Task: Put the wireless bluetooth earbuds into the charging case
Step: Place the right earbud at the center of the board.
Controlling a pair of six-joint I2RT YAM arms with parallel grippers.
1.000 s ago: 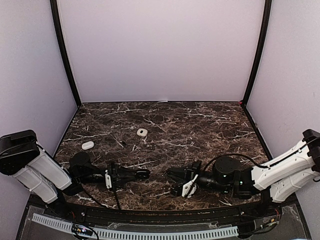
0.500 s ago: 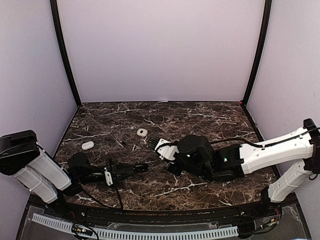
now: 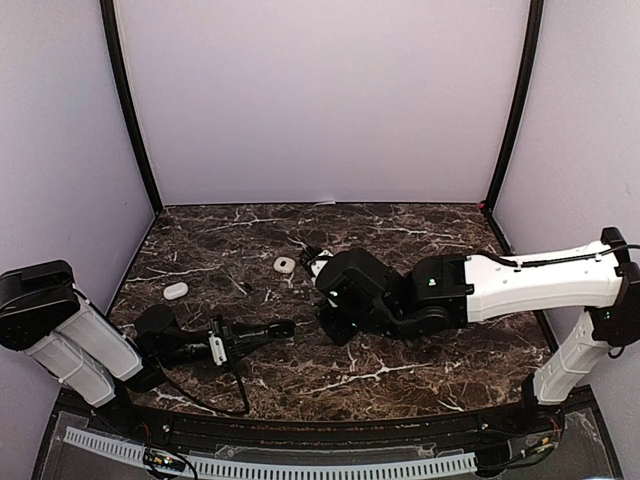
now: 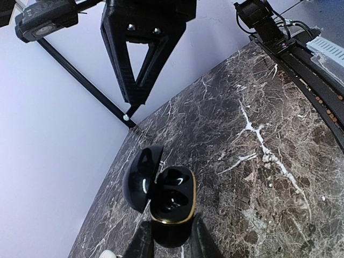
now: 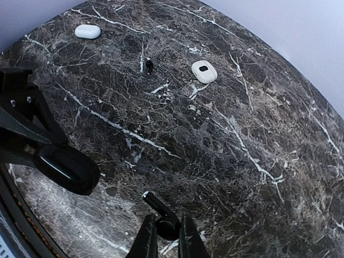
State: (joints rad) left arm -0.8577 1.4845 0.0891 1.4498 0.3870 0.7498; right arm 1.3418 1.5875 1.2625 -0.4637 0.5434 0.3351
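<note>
My left gripper is shut on the base of a black charging case with a gold rim. Its lid stands open and both sockets look empty. In the top view the case sits low over the table's front left. My right gripper is shut on a black earbud by its rounded head, with the stem pointing out to the left. From the left wrist view, the right fingers hang above and beyond the case. In the top view the right gripper is just right of the case.
Two small white rounded pieces lie on the marble, one at the left and one nearer the middle. A tiny dark item lies between them. The right arm stretches across the table's middle.
The right arm turned its gripper well round near the middle, keeping the earbud close to the case. The left gripper with the case barely shifted.
</note>
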